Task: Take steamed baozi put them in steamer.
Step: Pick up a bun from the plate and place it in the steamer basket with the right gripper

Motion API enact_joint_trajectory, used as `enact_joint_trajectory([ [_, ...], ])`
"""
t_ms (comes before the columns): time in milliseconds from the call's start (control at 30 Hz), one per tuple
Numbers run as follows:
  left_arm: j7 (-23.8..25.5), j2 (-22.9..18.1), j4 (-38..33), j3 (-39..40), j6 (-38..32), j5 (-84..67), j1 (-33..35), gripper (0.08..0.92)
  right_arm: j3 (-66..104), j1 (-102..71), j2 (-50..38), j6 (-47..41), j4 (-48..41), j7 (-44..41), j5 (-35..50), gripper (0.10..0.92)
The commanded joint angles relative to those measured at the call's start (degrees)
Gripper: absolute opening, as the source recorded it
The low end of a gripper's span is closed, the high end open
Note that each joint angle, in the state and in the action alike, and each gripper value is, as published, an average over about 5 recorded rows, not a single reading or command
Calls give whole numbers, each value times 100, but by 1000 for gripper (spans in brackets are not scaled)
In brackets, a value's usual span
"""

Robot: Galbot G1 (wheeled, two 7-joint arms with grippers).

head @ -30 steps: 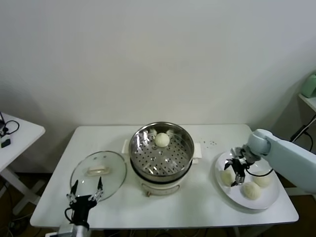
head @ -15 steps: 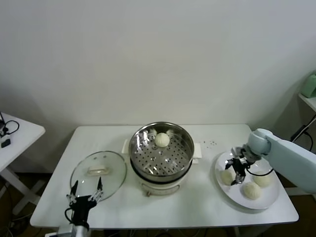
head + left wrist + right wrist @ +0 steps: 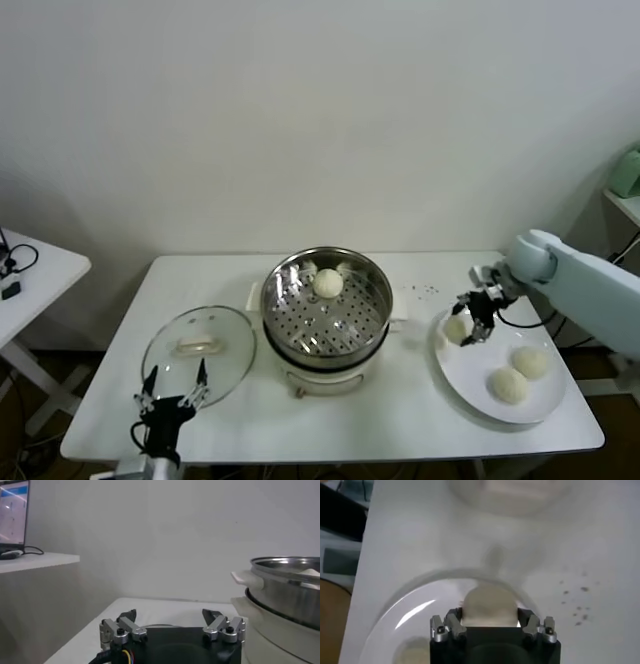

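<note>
One baozi (image 3: 456, 328) has just left the plate (image 3: 470, 375), gripped in our right claw (image 3: 471, 318), steamer (image 3: 325, 305) well to its left; left claw (image 3: 172, 387) idles open.

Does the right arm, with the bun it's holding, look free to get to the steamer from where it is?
Probably yes. The right gripper is shut on a steamed baozi above the plate. The steamer stands open, its lid beside it, and one bun leaves most of the floor bare.
</note>
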Motion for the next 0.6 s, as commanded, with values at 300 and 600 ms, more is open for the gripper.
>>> enact_joint_trajectory([
  [300,-1,-55,-15,296,3,170,-119,823,-2517,3518,1474,-600,-187,38,3273,713],
  [600,183,51,-45,230,-15,157,-134,823,-2343,3017,2526,-826,-318,303,3508,712],
])
